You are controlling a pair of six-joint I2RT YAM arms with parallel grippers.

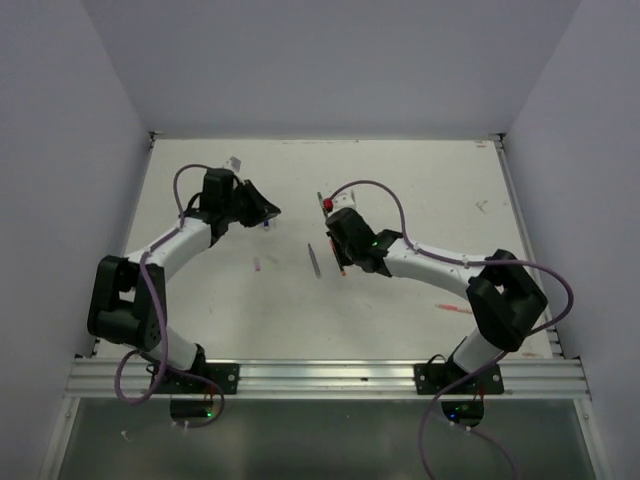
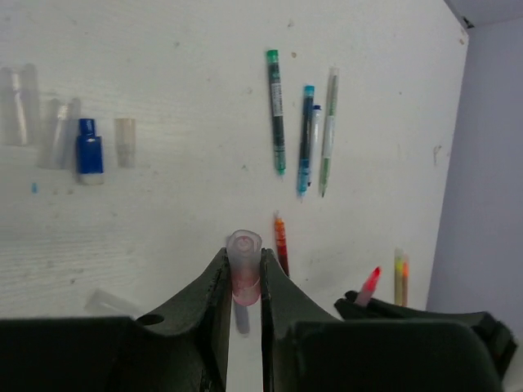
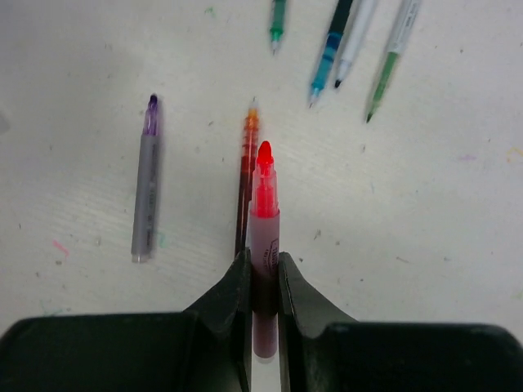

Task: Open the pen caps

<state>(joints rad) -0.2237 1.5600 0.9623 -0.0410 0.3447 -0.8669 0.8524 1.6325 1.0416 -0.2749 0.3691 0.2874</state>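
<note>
My left gripper is shut on a short translucent pink pen cap, held above the table. My right gripper is shut on the barrel of a red pen, whose bare red tip points away from it. In the top view the left gripper and the right gripper are apart at mid-table. An orange-red pen lies on the table just under the held pen. A blue cap and several clear caps lie at the left of the left wrist view.
A purple-grey pen lies left of my right gripper. Teal, blue and green pens lie side by side further off. A yellow-orange pen lies to the right. White walls enclose the table.
</note>
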